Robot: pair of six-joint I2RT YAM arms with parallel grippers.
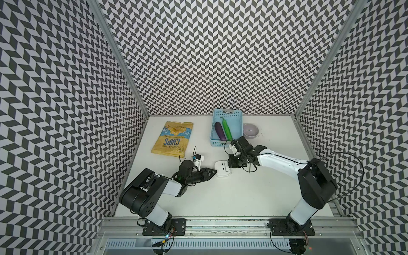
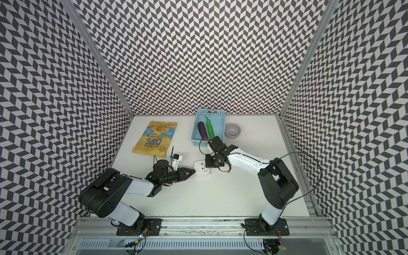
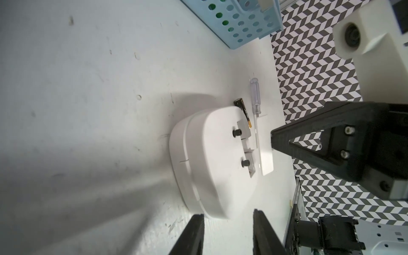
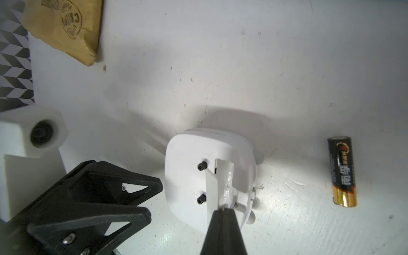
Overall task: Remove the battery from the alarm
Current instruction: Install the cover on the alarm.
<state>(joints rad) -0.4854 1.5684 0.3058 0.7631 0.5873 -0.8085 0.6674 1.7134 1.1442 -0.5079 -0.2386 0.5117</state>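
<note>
White tabletop (image 1: pixel 242 194): battery (image 4: pixel 342 172) out, beside face-down alarm (image 4: pixel 185 172); left tool (image 4: pixel 155 198) parted, at alarm; right tool (image 4: pixel 223 213) closed at raised cover (image 4: pixel 212 187).

The left arm (image 1: pixel 170 187) is stretched low and forward, forearm nearly level. On the left gripper (image 1: pixel 214 171), jaws are held partly apart, tips aimed toward the right gripper (image 4: pixel 223 212). The right arm (image 1: pixel 278 162) is reached inward, wrist bent steeply down; its jaws are pressed together, tips pointed downward.

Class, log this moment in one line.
small black gold-ended battery: out, on table | white rounded-square alarm: back up, compartment open | right jaws: shut
</note>
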